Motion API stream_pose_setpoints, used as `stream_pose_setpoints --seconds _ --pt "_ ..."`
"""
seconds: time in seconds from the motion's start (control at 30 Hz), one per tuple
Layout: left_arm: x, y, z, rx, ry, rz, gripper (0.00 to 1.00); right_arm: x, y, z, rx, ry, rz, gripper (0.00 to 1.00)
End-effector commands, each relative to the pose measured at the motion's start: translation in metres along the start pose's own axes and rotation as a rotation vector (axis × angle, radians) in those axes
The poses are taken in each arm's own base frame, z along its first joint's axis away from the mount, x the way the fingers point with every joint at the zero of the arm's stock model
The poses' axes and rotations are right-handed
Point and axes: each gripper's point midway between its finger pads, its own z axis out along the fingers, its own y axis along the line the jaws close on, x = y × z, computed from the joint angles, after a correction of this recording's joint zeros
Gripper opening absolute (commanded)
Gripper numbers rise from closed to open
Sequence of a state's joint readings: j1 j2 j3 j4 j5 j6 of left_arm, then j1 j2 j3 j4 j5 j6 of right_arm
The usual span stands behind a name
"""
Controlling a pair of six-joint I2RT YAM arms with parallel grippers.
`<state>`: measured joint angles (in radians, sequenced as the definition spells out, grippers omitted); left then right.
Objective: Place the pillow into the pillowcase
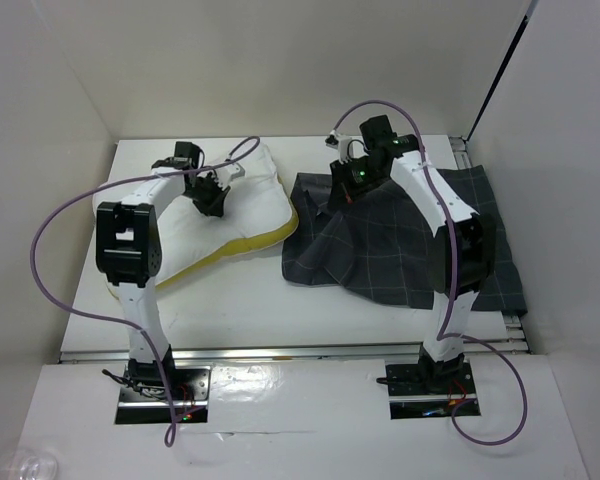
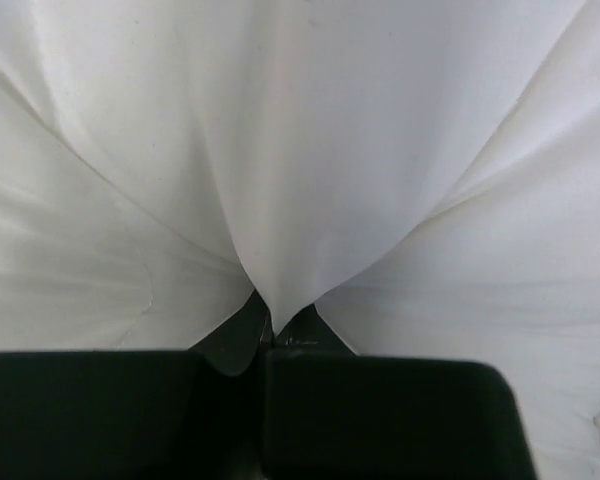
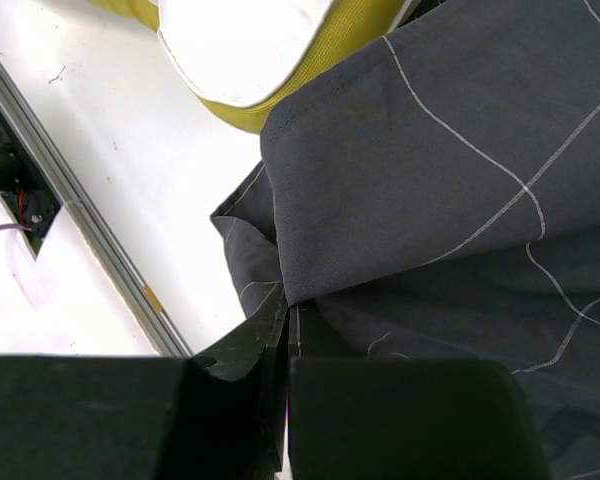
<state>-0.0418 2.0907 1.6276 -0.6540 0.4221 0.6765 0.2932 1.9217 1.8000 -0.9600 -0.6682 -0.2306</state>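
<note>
Pinching a fold of the pillow (image 1: 255, 200), our left gripper (image 2: 270, 345) sits closed at far left of the table (image 1: 250, 310). We note the right gripper (image 3: 288, 335) clamped on an edge of the pillowcase (image 1: 390, 245), which lies crumpled just right of the pillow.

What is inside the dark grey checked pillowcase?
Under the lifted edge of the floppy charcoal checked pillowcase only more dark cloth shows. The soft white yellow-edged pillow lies outside, beside it. Deeper inside is hidden by cloth.

We see a white table (image 1: 240, 300) with a metal rail (image 1: 280, 352) along its near edge, and white walls (image 1: 280, 60) around it.
</note>
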Motion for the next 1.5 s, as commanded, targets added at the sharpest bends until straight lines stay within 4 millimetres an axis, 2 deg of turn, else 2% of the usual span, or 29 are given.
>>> stream_pose_setpoints --seconds 0.0,0.03,0.07,0.1,0.2,0.23,0.3,0.33,0.4,0.43,0.5,0.6,0.73,0.77,0.83,0.97,1.13,1.27,1.37,1.47 --pt "0.079 -0.033 0.020 0.084 0.227 -0.093 0.00 -0.013 0.009 -0.007 -0.010 -0.024 -0.038 0.00" --pt "0.073 -0.038 0.016 0.097 0.199 -0.092 0.00 -0.013 0.009 -0.007 -0.010 -0.024 -0.038 0.00" --pt "0.064 -0.032 0.008 0.075 0.160 -0.085 0.00 -0.014 0.011 -0.010 -0.008 -0.031 -0.043 0.00" --pt "0.051 -0.030 -0.010 0.050 0.115 -0.064 0.00 -0.011 0.011 -0.008 -0.010 -0.024 -0.038 0.00" --pt "0.028 -0.032 -0.034 0.026 0.036 0.014 0.00 -0.015 0.012 -0.011 -0.007 -0.038 -0.049 0.00" --pt "0.018 -0.036 -0.051 0.013 0.010 0.040 0.00 -0.017 0.014 -0.011 -0.016 -0.047 -0.055 0.00" --pt "0.002 -0.041 -0.071 0.012 -0.029 0.075 0.00 -0.020 0.016 -0.012 -0.024 -0.057 -0.051 0.00" --pt "-0.006 -0.053 -0.086 0.042 -0.047 0.070 0.00 -0.028 0.019 -0.018 -0.019 -0.081 -0.071 0.00" --pt "-0.021 -0.064 -0.106 0.079 -0.077 0.077 0.00 -0.036 0.020 -0.020 -0.015 -0.108 -0.077 0.00" --pt "-0.038 -0.067 -0.119 0.097 -0.121 0.098 0.00 -0.045 0.021 -0.023 -0.011 -0.135 -0.088 0.00" --pt "-0.042 -0.084 -0.140 0.136 -0.129 0.119 0.00 -0.054 0.024 -0.025 -0.018 -0.162 -0.098 0.00" --pt "-0.047 -0.109 -0.158 0.176 -0.138 0.196 0.00 -0.065 0.030 -0.029 -0.035 -0.211 -0.116 0.00" --pt "-0.044 -0.136 -0.164 0.242 -0.128 0.260 0.00 -0.074 0.036 -0.035 -0.038 -0.266 -0.141 0.00" --pt "-0.042 -0.138 -0.164 0.252 -0.121 0.262 0.00 -0.078 0.043 -0.037 -0.043 -0.279 -0.162 0.00" --pt "-0.041 -0.149 -0.165 0.294 -0.124 0.284 0.00 -0.080 0.042 -0.039 -0.030 -0.293 -0.164 0.00" --pt "-0.036 -0.164 -0.163 0.360 -0.103 0.299 0.00 -0.073 0.034 -0.035 0.006 -0.287 -0.154 0.00" --pt "-0.029 -0.182 -0.164 0.383 -0.102 0.357 0.00 -0.072 0.036 -0.045 0.017 -0.321 -0.173 0.00" --pt "-0.015 -0.196 -0.149 0.440 -0.061 0.377 0.00 -0.068 0.055 -0.052 -0.053 -0.332 -0.203 0.00" --pt "-0.015 -0.191 -0.132 0.451 -0.042 0.372 0.00 -0.062 0.077 -0.052 -0.131 -0.314 -0.246 0.00" --pt "-0.027 -0.182 -0.123 0.452 -0.061 0.346 0.00 -0.050 0.105 -0.053 -0.214 -0.280 -0.302 0.00"
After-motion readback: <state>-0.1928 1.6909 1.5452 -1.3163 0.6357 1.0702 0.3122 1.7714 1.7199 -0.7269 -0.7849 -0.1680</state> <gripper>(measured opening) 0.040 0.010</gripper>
